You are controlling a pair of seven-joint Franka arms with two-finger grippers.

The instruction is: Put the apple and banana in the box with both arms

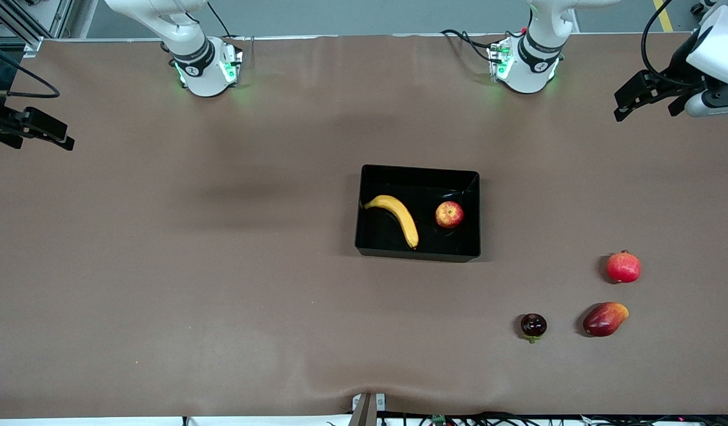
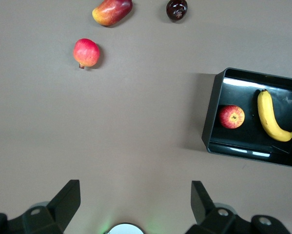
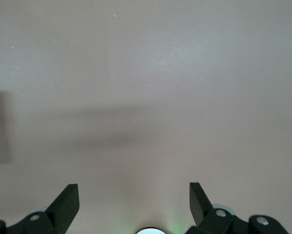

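The black box [image 1: 417, 255] sits mid-table. The yellow banana [image 1: 396, 218] and the red-yellow apple [image 1: 449, 214] lie in it, apart, the apple toward the left arm's end. The box [image 2: 211, 112], apple [image 2: 232, 117] and banana [image 2: 271, 122] also show in the left wrist view. My left gripper [image 1: 627, 103] is open and empty, raised over bare table at the left arm's end; its own view shows it too [image 2: 136, 195]. My right gripper [image 1: 56, 137] is open and empty over bare table at the right arm's end; its own view shows it too [image 3: 134, 195].
Three other fruits lie toward the left arm's end, nearer the front camera than the box: a uniformly red round fruit [image 1: 623, 267], an oblong red-yellow fruit [image 1: 604, 319] and a small dark round fruit [image 1: 533, 325]. The arm bases [image 1: 207, 65] [image 1: 525, 62] stand along the table's back edge.
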